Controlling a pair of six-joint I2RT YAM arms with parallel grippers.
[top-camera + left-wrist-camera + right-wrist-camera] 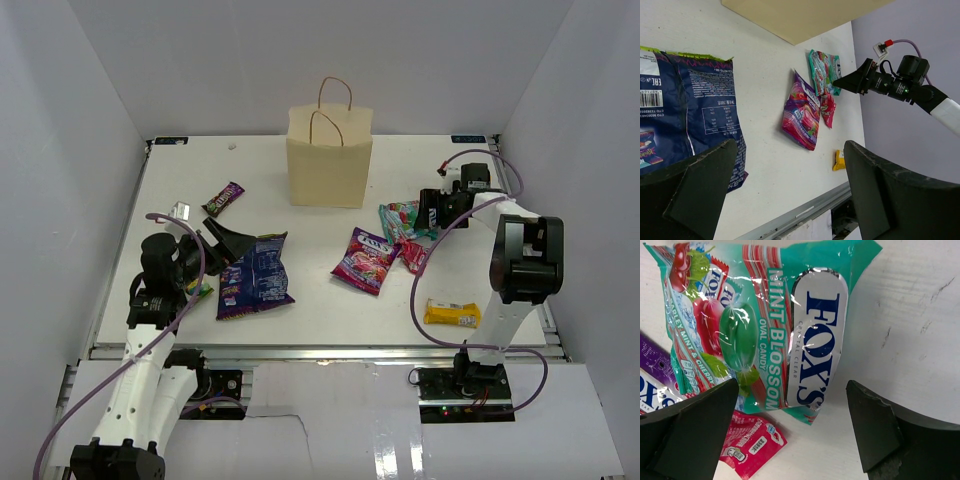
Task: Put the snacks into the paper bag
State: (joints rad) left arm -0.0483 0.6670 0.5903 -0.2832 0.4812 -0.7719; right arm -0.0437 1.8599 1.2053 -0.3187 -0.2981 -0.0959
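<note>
Jaws of right gripper [792, 390] stand wide above green-red candy bag [765, 315]; better to lower straight and pinch its edge firmly. Left gripper [790, 150] is wide too.

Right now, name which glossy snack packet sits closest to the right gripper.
The green-and-red Fox's Mint Blossom candy bag: it lies flat right under the open right gripper. The magenta candy bag and small pink packet lie off to its side.
</note>
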